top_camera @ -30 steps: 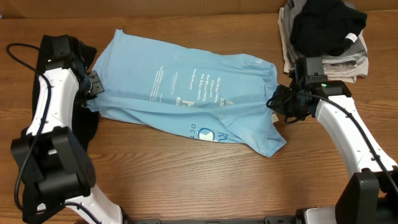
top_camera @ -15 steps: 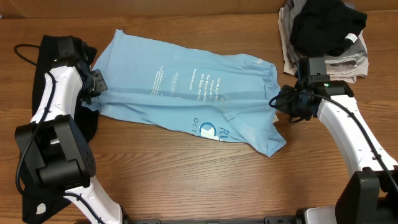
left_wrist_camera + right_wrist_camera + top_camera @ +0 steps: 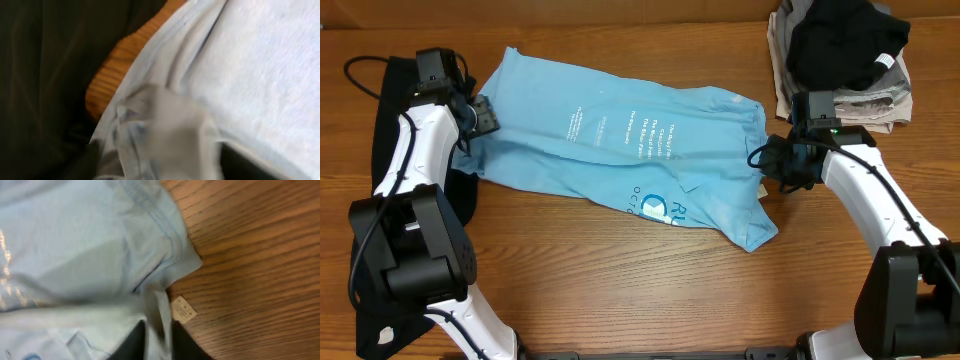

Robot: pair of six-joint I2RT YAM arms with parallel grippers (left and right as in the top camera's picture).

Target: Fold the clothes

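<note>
Fingers of the left gripper (image 3: 478,113) look to be opening at a bunched edge at the left end of the shirt (image 3: 620,140), though that wrist view is blurred. The right gripper (image 3: 767,165) is starting to open at a fold at the right end, just beside the white tag (image 3: 183,309). The shirt lies spread on the table (image 3: 620,290), its long axis running between the two grippers, so each arm is at its nearer end.
</note>
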